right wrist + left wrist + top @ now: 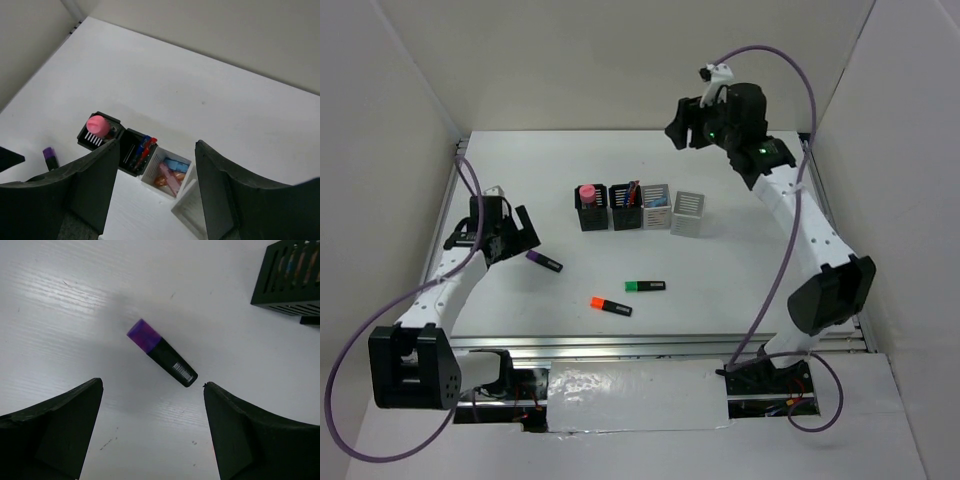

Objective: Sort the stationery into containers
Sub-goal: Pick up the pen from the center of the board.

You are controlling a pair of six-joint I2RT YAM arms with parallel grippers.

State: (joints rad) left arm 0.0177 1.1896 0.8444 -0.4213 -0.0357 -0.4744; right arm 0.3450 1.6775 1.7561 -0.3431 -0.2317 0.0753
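Note:
A purple-capped black highlighter (544,261) lies on the table just right of my open, empty left gripper (525,235). In the left wrist view the highlighter (161,352) lies slanted just ahead of the gripper (152,386), between the wide-apart fingers. A green highlighter (645,286) and an orange highlighter (611,306) lie mid-table. Four cups stand in a row: a black one (589,219) with a pink-topped item, a black one (625,218) with red and blue pens, a grey one (655,220) with highlighters, and a grey one (688,216). My right gripper (678,130) is open and empty, high above them.
White walls enclose the table on the left, back and right. In the right wrist view the cups (167,172) lie below the open gripper (156,147), and the purple highlighter (50,157) is at the left edge. A black cup (290,277) fills the left wrist view's top right corner.

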